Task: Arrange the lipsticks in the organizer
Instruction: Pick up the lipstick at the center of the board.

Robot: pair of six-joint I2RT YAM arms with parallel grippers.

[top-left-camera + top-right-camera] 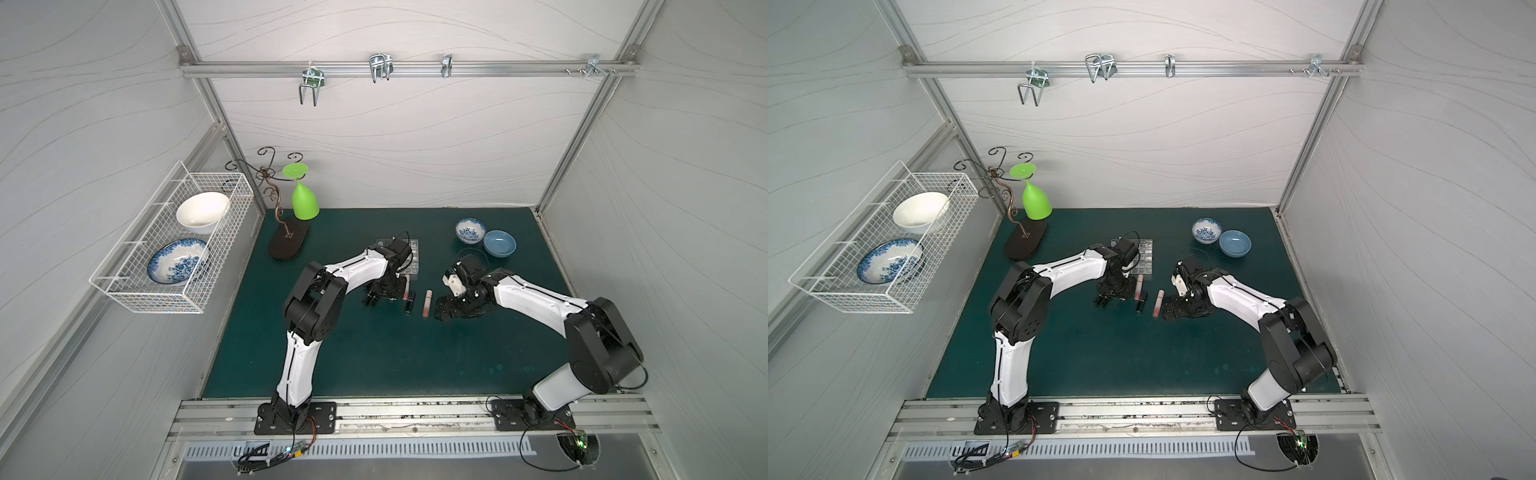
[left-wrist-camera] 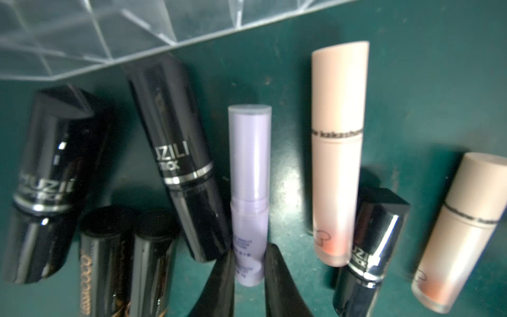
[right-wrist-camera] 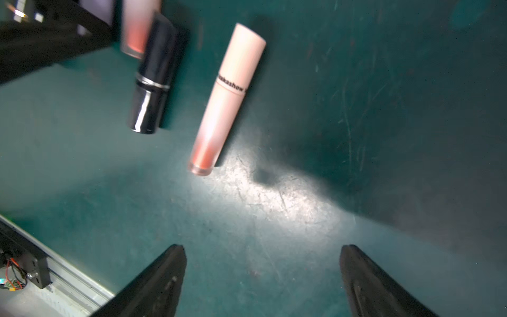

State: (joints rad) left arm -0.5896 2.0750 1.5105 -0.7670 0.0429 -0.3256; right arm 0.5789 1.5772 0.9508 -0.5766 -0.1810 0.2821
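Note:
Several lipsticks lie on the green mat in front of the clear organizer (image 2: 82, 33), which my left arm partly covers in a top view (image 1: 412, 254). My left gripper (image 2: 249, 260) is shut on the base of a pale lilac lipstick (image 2: 249, 164) that lies flat. Black lipsticks (image 2: 175, 142) (image 2: 46, 164) lie on one side of it and a peach-pink lipstick (image 2: 338, 137) on the other. My right gripper (image 3: 263, 252) is open over bare mat, a short way from another peach-pink lipstick (image 3: 227, 96) and a black one (image 3: 153, 82).
Two blue bowls (image 1: 471, 230) (image 1: 499, 243) sit at the back right. A green glass (image 1: 304, 201) hangs on a wire stand (image 1: 289, 245) at the back left. A white wire basket (image 1: 137, 291) with two bowls is mounted on the left wall.

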